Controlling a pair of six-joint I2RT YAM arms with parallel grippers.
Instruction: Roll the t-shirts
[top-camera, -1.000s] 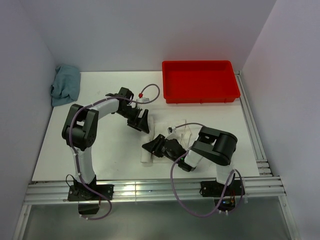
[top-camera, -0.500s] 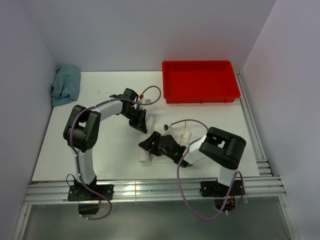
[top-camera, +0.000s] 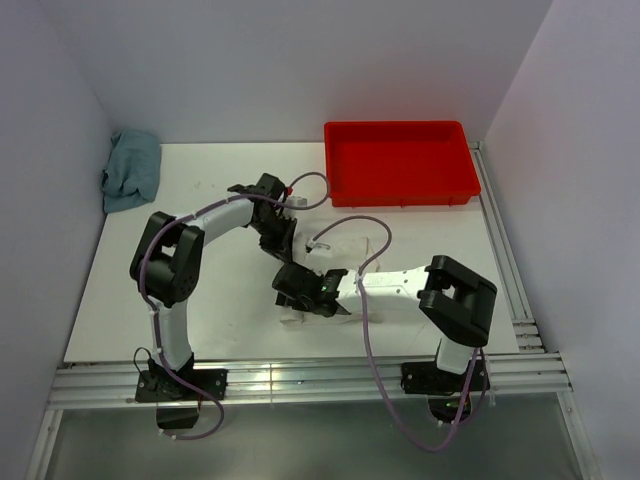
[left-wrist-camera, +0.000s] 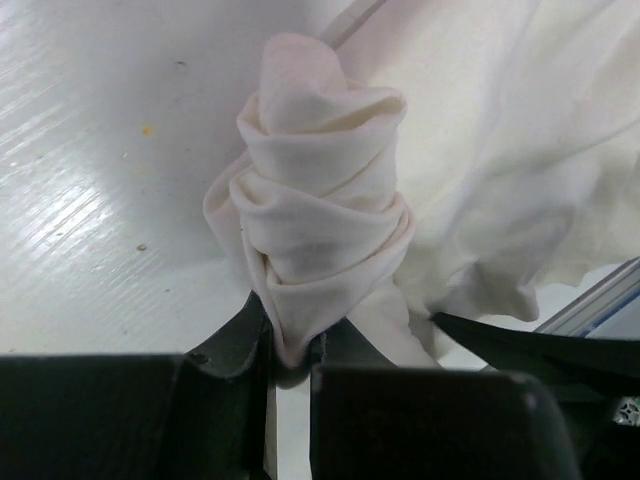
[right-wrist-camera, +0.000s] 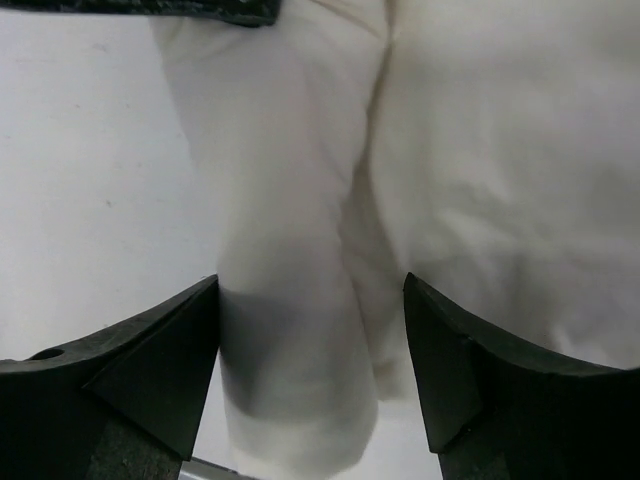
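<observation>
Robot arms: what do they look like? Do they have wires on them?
Both are white tubes with chunky black joints. Thin purple cables loop along the left arm and right arm. The left claw and right claw are black, with two wedge-shaped prongs each.

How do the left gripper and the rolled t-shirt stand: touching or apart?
Touching. The left wrist view shows the left gripper shut on the end of the rolled t-shirt.
</observation>
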